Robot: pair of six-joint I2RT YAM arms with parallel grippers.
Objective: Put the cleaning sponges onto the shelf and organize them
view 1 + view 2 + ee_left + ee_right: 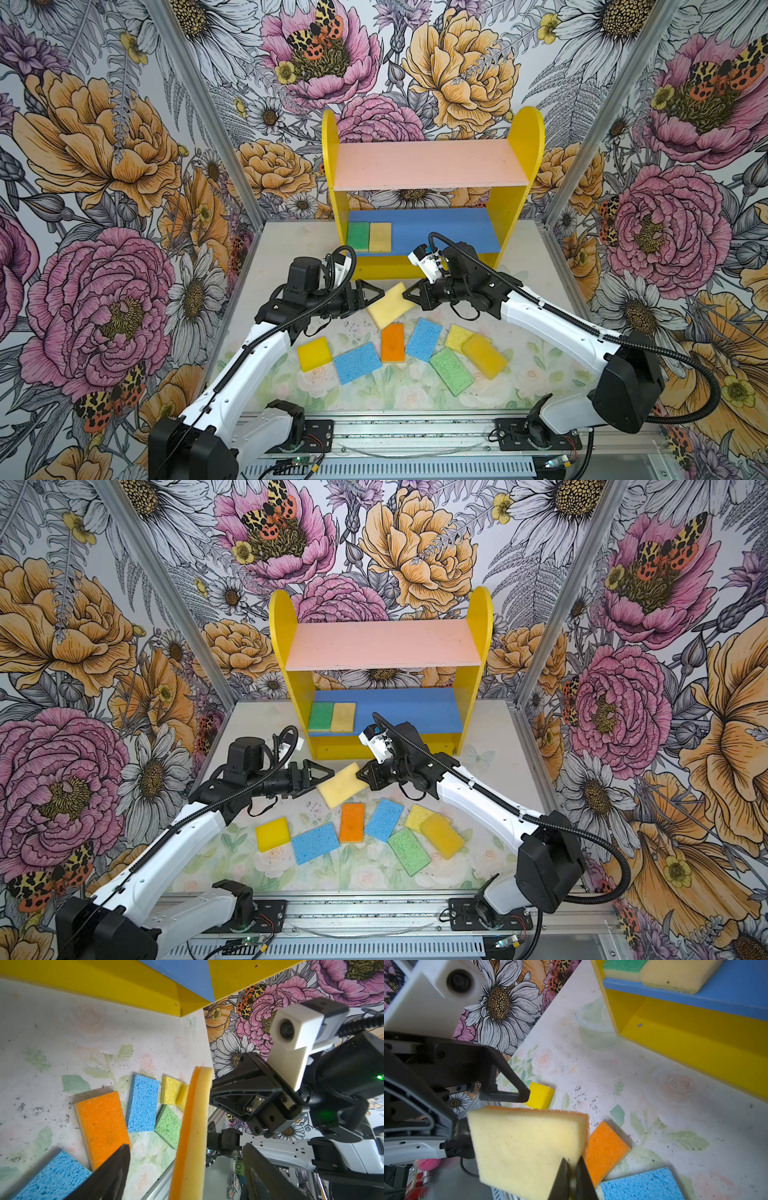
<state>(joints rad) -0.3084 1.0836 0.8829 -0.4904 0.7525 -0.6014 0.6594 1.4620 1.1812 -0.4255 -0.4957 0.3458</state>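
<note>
Left end effector [377, 296] wide, right [406, 295] pinched.

Apart from a few letters on an item beyond the table edge, no lettering, label, brand or number is legible in any view.

I get bright, even light with only soft shadows, sharp top views bowed at their edges, and wrist views that blur the nearest fingers [108, 1174].
</note>
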